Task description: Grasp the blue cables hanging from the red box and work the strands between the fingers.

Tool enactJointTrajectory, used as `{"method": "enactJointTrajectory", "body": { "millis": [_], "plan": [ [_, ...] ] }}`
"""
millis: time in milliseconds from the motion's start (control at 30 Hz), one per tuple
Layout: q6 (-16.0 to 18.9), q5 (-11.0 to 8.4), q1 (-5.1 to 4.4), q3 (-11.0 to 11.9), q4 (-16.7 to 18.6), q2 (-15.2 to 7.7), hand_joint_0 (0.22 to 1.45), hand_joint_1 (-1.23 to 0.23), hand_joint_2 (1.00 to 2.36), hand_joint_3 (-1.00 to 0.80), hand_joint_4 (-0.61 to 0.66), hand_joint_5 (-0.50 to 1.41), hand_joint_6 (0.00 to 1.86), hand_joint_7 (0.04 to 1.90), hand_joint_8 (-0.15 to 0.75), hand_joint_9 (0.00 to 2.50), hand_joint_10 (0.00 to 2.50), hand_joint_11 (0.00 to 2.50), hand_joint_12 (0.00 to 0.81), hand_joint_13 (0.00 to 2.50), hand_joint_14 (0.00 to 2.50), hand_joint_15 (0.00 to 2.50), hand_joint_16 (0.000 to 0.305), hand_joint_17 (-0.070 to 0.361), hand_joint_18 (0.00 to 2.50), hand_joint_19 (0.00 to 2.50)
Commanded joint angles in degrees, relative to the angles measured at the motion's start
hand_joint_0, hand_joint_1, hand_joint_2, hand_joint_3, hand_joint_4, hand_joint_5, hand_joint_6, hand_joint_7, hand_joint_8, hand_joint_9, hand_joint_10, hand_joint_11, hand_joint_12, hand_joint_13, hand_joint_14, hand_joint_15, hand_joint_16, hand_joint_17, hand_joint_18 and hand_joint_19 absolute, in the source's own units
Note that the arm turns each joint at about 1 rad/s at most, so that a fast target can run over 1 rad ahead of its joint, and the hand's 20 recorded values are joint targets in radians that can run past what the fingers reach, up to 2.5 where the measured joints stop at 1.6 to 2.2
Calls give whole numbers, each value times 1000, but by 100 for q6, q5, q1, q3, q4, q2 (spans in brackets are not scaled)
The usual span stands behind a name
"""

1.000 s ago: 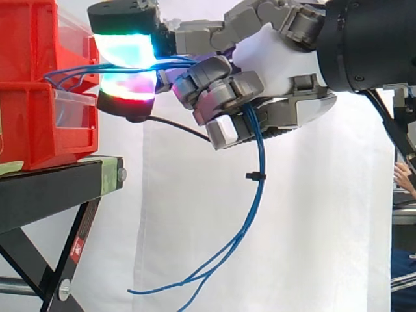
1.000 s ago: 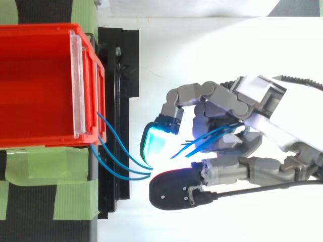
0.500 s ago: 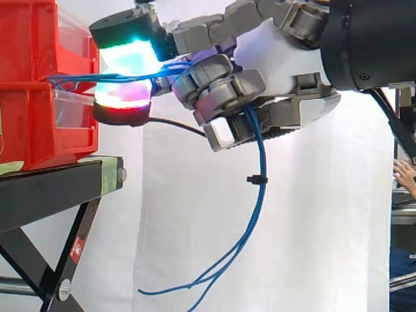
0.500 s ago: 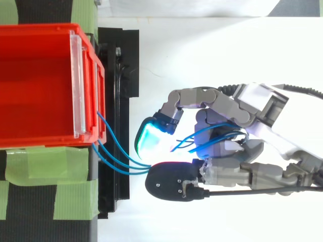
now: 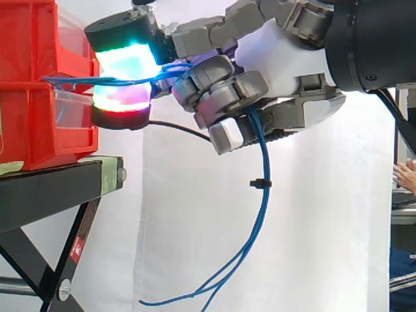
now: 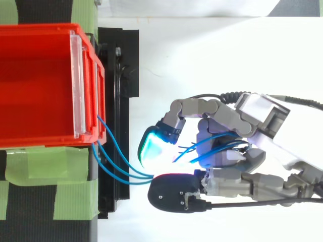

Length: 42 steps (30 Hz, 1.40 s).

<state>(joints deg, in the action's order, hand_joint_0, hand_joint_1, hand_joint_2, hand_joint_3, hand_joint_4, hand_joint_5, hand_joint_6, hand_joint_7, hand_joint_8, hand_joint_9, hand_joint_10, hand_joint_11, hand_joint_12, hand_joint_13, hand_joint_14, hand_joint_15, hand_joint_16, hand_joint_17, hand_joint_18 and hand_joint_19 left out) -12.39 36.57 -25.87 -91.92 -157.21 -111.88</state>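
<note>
Blue cables [image 5: 264,208] come out at the front of the red box [image 5: 26,39], cross to the hand [image 5: 279,58], then drop in a loose hanging bundle with a small black tie [image 5: 260,184] on it. The hand's fingers are curled round the strands, and two glowing pads [image 5: 127,62] pinch them just beside the box. That box sits on a lower red box [image 5: 39,130] on the black stand [image 5: 58,188]. From above, the top box shows its red floor and a clear front panel [image 6: 76,85]. The cables leave near its front corner, beside the green tape [image 6: 45,166].
</note>
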Motion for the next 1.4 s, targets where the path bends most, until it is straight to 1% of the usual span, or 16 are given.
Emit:
{"method": "enactJointTrajectory", "body": {
  "millis": [0, 133, 200, 267, 333, 400, 467, 533, 600, 700, 967, 1067, 1100, 1167, 1233, 1367],
  "plan": [
    [0, 0, -5, -1, -3, 0, 1032, -691, 1025, 46, 236, -16, 793, 1134, 564, 520, 2500, 2500, 603, 1191, 2500, 1705, 62, 140, 1668, 860],
    [0, 0, -5, -1, -12, 0, 963, -685, 1014, 83, 263, 6, 829, 1099, 574, 491, 2500, 2500, 625, 1211, 2500, 1673, 71, 160, 1690, 670],
    [-18, 0, -5, -1, -29, 0, 861, -664, 1020, -283, 256, 75, 618, 1200, 570, 471, 2500, 2500, 628, 1179, 2500, 1689, 68, 153, 1608, 684],
    [-35, 0, -5, -1, -29, 0, 857, -657, 1019, -353, 246, 115, 499, 1250, 568, 463, 2500, 2500, 629, 1166, 2500, 1704, 65, 147, 1585, 710],
    [-44, 0, -5, -1, -29, 0, 929, -639, 1019, -138, 261, 159, 415, 1256, 558, 457, 2500, 2500, 619, 1171, 2500, 1680, 67, 151, 1610, 655],
    [-35, 0, -14, -1, -29, 0, 1035, -623, 1011, 203, 249, 294, 62, 1374, 539, 442, 2500, 2500, 601, 1149, 2500, 1643, 66, 149, 1590, 635],
    [-35, 0, -5, -1, -29, 0, 1037, -618, 1011, 216, 255, 309, 24, 1374, 534, 443, 2500, 2500, 602, 1148, 2500, 1660, 66, 148, 1582, 651],
    [-35, 0, -5, -1, -29, 0, 985, -637, 1011, 76, 257, 320, 0, 1357, 545, 455, 2500, 2500, 615, 1161, 2500, 1661, 70, 157, 1623, 653],
    [-44, -9, -5, -1, -29, 9, 896, -631, 1017, -328, 241, 297, 8, 1324, 546, 441, 2500, 2500, 614, 1137, 2500, 1676, 67, 150, 1565, 670],
    [-35, -9, -14, -1, -29, 0, 853, -621, 1017, -538, 212, 281, 8, 1373, 548, 431, 2500, 2500, 618, 1107, 2500, 1697, 62, 139, 1510, 737],
    [-88, -9, -5, -1, -47, 0, 803, -640, 1011, -721, 240, 284, 2, 1439, 559, 426, 2500, 2500, 618, 1107, 2500, 1676, 63, 141, 1519, 689],
    [-396, 8, -5, -1, -73, 0, 801, -648, 1011, -733, 246, 284, 1, 1447, 558, 421, 2500, 2500, 623, 1110, 2500, 1671, 63, 141, 1520, 692],
    [-1037, 8, -5, -1, -135, 0, 803, -655, 1010, -731, 246, 282, 0, 1455, 557, 420, 2500, 2500, 622, 1108, 2500, 1670, 63, 141, 1520, 692],
    [-1239, 8, -5, -1, -144, 0, 806, -661, 1011, -732, 250, 281, 1, 1454, 557, 420, 2500, 2500, 622, 1107, 2500, 1670, 63, 141, 1519, 697],
    [-1784, 0, -5, -1, -135, 0, 810, -665, 1011, -725, 252, 278, 11, 1455, 554, 419, 2500, 2500, 614, 1102, 2500, 1674, 63, 143, 1521, 694],
    [-1987, 8, -5, -1, -126, 0, 820, -665, 1011, -730, 264, 258, 108, 1417, 554, 419, 2500, 2500, 609, 1101, 2500, 1649, 62, 139, 1520, 693]
  ]
}}
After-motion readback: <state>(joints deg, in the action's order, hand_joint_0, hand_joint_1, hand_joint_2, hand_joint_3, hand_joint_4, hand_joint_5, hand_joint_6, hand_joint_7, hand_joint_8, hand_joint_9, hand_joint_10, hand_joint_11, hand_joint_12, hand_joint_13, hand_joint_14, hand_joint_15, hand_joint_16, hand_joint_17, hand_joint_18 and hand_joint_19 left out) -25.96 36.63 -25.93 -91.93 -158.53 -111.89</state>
